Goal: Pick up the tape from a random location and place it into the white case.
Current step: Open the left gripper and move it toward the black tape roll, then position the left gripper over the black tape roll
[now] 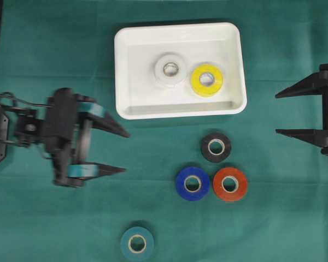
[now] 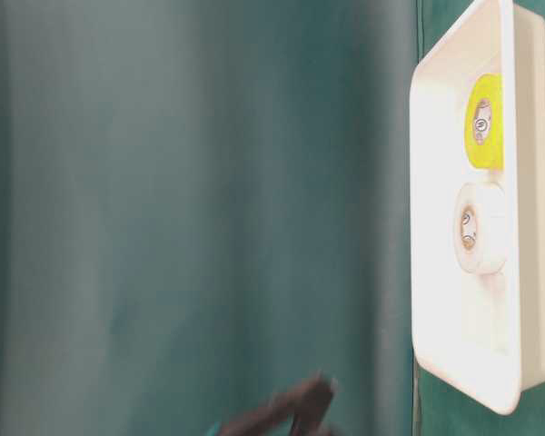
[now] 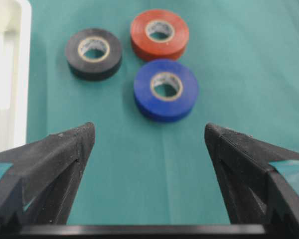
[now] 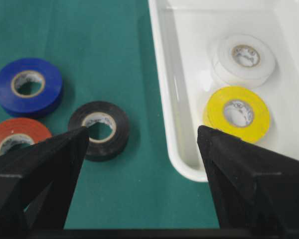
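Three rolls sit close together on the green cloth (image 1: 295, 218): the blue tape (image 1: 192, 183), the red tape (image 1: 229, 184) and the black tape (image 1: 216, 147). The blue and red ones nearly touch. If I grab at the blue one, I think my finger could bump the red one and push it away.

My left gripper (image 1: 123, 152) is spread wide and holds nothing. My right gripper (image 1: 276, 113) is spread wide too, and empty.

Counting: two rolls lie in the white case (image 1: 132, 107), a white tape (image 1: 170, 69) and a yellow tape (image 1: 206, 79). Four wait outside, with the teal tape (image 1: 136, 243) far off alone.
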Robot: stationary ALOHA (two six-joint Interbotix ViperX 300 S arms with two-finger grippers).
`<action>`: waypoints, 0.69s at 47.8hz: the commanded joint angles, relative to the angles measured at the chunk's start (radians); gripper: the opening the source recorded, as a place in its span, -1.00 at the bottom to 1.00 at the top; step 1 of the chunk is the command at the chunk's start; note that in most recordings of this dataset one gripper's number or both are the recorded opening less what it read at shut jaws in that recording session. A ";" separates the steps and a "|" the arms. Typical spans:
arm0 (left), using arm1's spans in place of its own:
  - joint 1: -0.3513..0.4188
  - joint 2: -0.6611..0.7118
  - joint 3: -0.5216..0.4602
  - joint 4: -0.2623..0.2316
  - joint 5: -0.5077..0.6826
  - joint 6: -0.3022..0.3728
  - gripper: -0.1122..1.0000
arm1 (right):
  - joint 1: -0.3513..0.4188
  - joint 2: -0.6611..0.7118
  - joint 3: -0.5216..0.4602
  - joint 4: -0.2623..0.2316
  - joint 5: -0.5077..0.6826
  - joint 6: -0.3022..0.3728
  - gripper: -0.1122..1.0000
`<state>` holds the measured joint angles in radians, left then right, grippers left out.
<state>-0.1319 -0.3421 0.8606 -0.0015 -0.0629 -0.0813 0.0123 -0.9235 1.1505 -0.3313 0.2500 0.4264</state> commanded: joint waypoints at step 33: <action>0.046 0.379 -0.531 0.006 0.158 0.003 0.88 | -0.002 0.018 -0.009 0.000 -0.018 0.000 0.71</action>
<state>-0.0997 0.0353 0.3881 0.0015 0.0936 -0.0798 0.0123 -0.9112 1.1505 -0.3313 0.2408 0.4264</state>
